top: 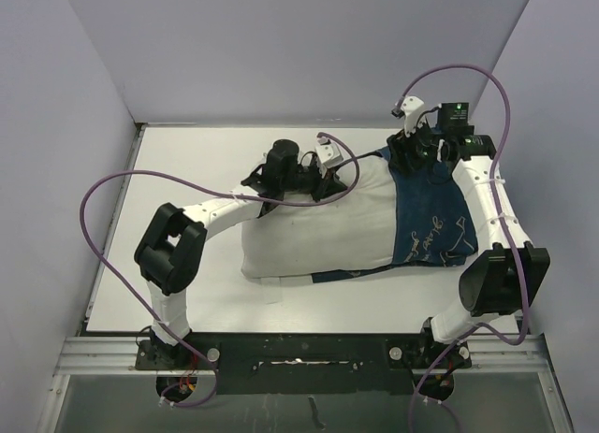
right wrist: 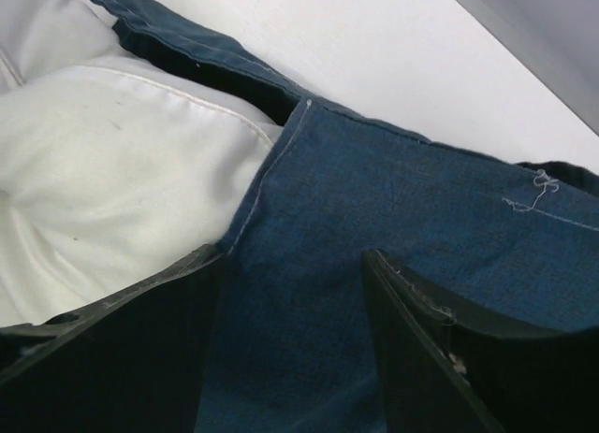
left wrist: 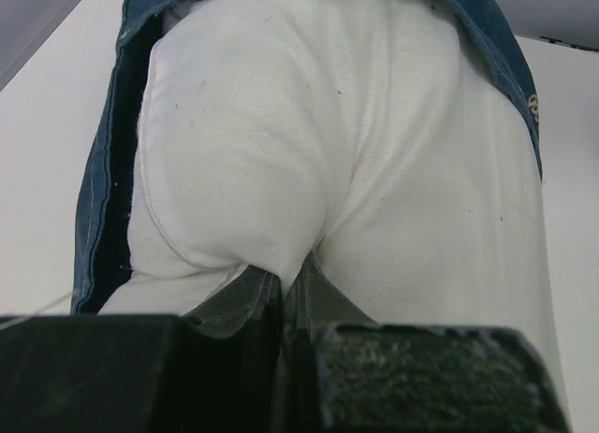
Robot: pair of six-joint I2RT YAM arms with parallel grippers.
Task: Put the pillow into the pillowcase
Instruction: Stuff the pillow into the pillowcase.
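Note:
The white pillow (top: 318,229) lies across the middle of the table, its right end inside the navy pillowcase (top: 432,218). My left gripper (top: 322,182) is at the pillow's far edge. In the left wrist view it (left wrist: 290,285) is shut on a pinched fold of the pillow (left wrist: 281,124), with the pillowcase hem (left wrist: 103,199) running along the left side. My right gripper (top: 413,160) hovers at the pillowcase's far corner. In the right wrist view it (right wrist: 295,260) stands open over flat blue pillowcase fabric (right wrist: 402,209), beside the pillow (right wrist: 94,152).
The white table (top: 187,162) is boxed in by grey walls (top: 56,124) on the left, back and right. Purple cables (top: 140,176) loop off both arms. A metal rail (top: 299,353) with the arm bases runs along the near edge.

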